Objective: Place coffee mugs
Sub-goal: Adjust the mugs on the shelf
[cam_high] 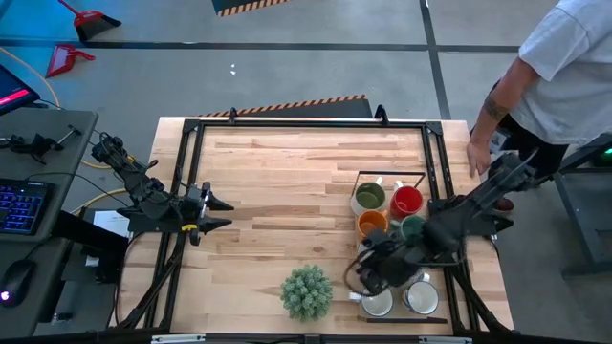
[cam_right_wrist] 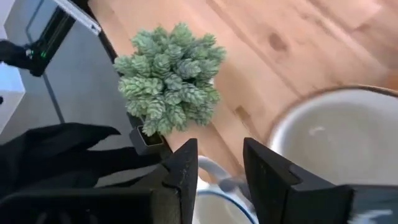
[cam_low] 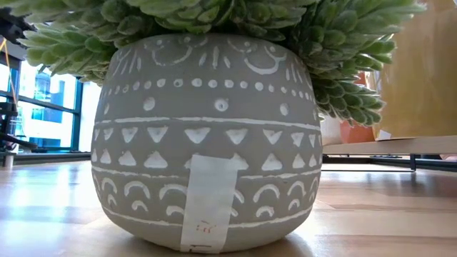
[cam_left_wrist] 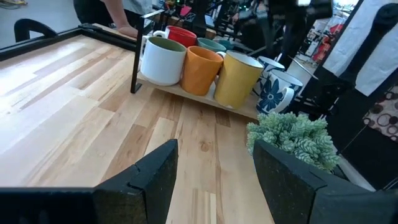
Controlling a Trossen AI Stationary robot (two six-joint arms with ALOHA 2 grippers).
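Observation:
Several coffee mugs stand on a wooden tray (cam_high: 391,175) at the table's right: a white one with an olive inside (cam_high: 369,197), red (cam_high: 406,201), orange (cam_high: 372,224), green (cam_high: 413,226) and two white ones (cam_high: 376,304) nearest the front. A yellow mug (cam_left_wrist: 236,78) shows only in the left wrist and low views. My right gripper (cam_high: 366,275) hangs over the tray's near half, tilted down, fingers apart. A white handle (cam_right_wrist: 212,167) shows through their gap (cam_right_wrist: 219,149), and I see no touch. My left gripper (cam_high: 222,212) waits open at the table's left.
A spiky green plant (cam_high: 307,291) in a grey patterned pot (cam_low: 207,135) stands near the front edge, just left of the tray. A person (cam_high: 564,67) stands at the far right corner with a hand (cam_high: 478,153) by the table frame. Bare wood lies between the arms.

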